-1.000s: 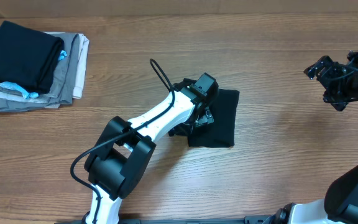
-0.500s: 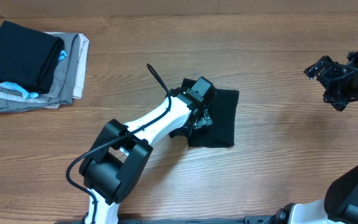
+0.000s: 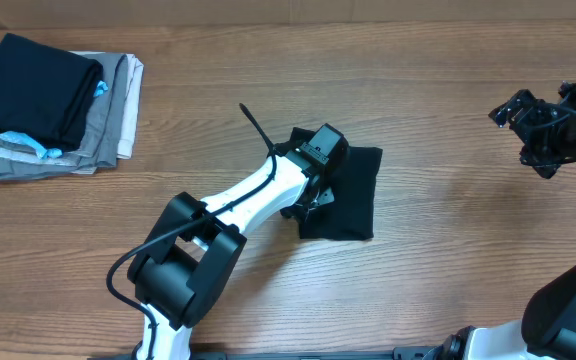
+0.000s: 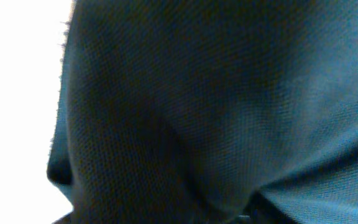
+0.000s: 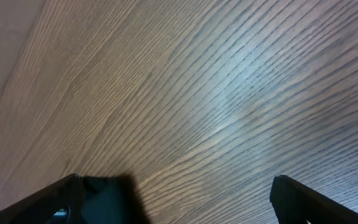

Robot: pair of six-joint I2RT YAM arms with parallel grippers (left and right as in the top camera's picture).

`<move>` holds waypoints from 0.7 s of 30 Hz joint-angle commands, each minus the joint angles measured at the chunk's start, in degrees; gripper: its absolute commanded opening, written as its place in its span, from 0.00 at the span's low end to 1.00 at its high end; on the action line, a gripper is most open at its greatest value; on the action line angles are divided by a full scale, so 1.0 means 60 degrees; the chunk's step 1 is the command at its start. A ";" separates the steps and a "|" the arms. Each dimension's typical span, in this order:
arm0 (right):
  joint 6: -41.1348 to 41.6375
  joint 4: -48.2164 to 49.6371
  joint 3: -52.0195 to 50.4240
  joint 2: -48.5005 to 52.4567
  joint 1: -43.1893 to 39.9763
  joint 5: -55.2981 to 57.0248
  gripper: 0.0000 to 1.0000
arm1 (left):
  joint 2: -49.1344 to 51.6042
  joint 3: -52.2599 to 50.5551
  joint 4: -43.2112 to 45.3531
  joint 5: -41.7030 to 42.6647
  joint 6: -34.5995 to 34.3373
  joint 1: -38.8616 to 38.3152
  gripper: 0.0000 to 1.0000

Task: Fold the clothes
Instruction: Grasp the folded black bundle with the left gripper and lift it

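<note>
The clothes (image 3: 356,195), a black shirt folded into a small rectangle, lie at the table's middle. My left gripper (image 3: 315,192) is pressed down on the shirt's left edge, and its wrist hides that edge from above. In the left wrist view black knit fabric (image 4: 229,93) fills nearly the whole frame and covers the fingers, so their stance does not show. My right gripper (image 3: 530,130) hangs far off at the right side, away from the shirt. Its fingers (image 5: 291,193) stand wide apart over bare wood, with the right gripper (image 5: 179,202) holding nothing.
A stack of folded grey and beige garments (image 3: 98,120) with light-blue bits lies at the back left, a black folded piece (image 3: 33,90) on top. The wooden table (image 3: 448,260) stretches between the shirt and the right arm.
The left gripper has settled lower onto the shirt's left edge. The shirt has shifted slightly left and its left side has bunched. The right arm has not moved.
</note>
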 commanded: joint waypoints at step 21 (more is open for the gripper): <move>0.0015 0.0055 0.0011 -0.0025 -0.0018 0.0036 1.00 | 0.0499 0.3468 -0.3162 -0.4091 0.3326 0.0073 0.04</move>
